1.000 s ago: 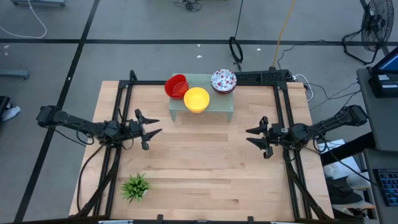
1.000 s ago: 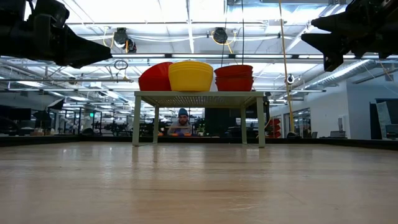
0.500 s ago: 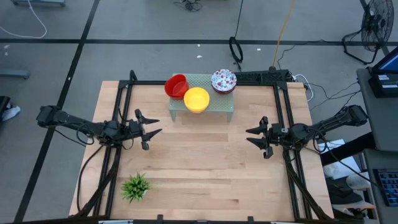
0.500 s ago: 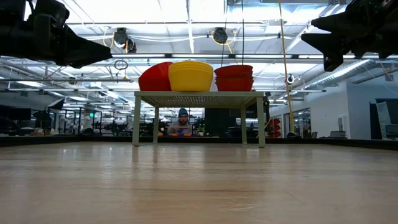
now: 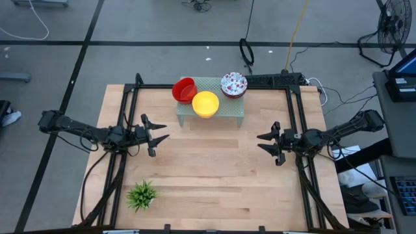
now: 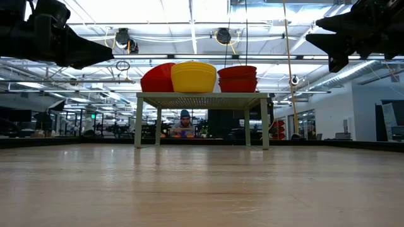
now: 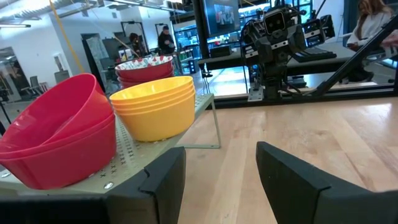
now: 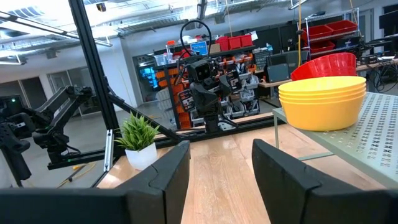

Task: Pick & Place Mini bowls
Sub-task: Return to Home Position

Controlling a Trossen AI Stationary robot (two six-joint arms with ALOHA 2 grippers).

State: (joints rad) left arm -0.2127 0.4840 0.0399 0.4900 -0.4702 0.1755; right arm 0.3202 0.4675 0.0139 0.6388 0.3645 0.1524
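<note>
Seeing no change: left hand (image 5: 158,134), right hand (image 5: 265,142) open, empty, by bench (image 5: 214,179) sides; bowls (image 5: 205,104) on shelf (image 5: 232,112), we reckon done.

High view: illumination is even and diffuse; shadows on the table (image 5: 214,175) are faint. Low view: ceiling lights (image 6: 189,16) overexpose the upper centre of the frame and reduce the left arm (image 6: 50,38) and right arm (image 6: 360,28) to dark silhouettes. Left wrist view: bright, with soft highlights on the yellow bowls (image 7: 155,106).

Green plant (image 5: 142,194), perforated shelf (image 5: 227,109), perhaps seated person (image 6: 184,128)
</note>
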